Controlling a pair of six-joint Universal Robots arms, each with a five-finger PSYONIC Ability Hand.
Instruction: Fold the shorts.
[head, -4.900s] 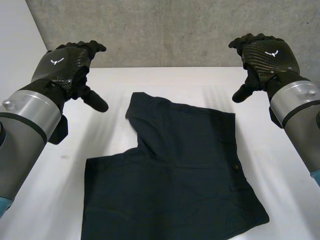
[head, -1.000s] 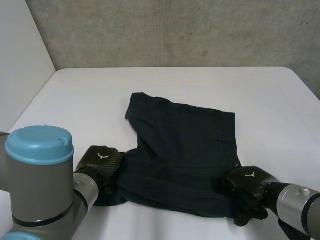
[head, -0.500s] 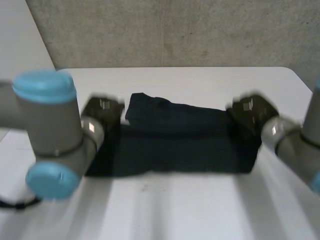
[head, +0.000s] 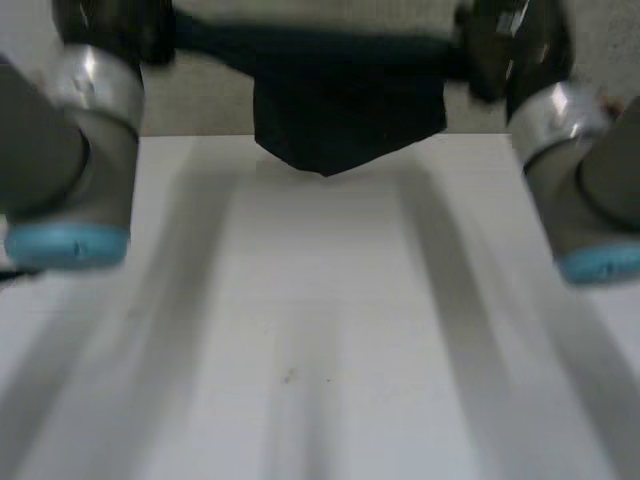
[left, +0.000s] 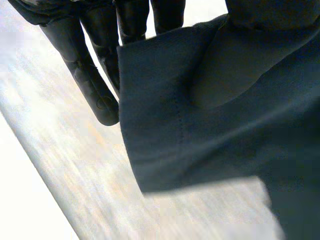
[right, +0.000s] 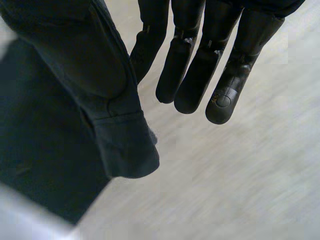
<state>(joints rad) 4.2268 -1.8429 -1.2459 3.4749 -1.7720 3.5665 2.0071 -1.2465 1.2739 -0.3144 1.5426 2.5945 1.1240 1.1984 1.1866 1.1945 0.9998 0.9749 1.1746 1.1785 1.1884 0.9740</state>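
The shorts (head: 345, 110) hang in the air above the far edge of the white table (head: 320, 360), stretched between both raised hands, the middle sagging to a point. The left hand (head: 108, 22) pinches one end, thumb pressed on the cloth (a stitched hem edge) against the fingers (left: 100, 85) behind it. At the other end the cloth is draped over the right hand's (head: 512, 40) thumb, its fingers (right: 220, 95) straight and apart from it.
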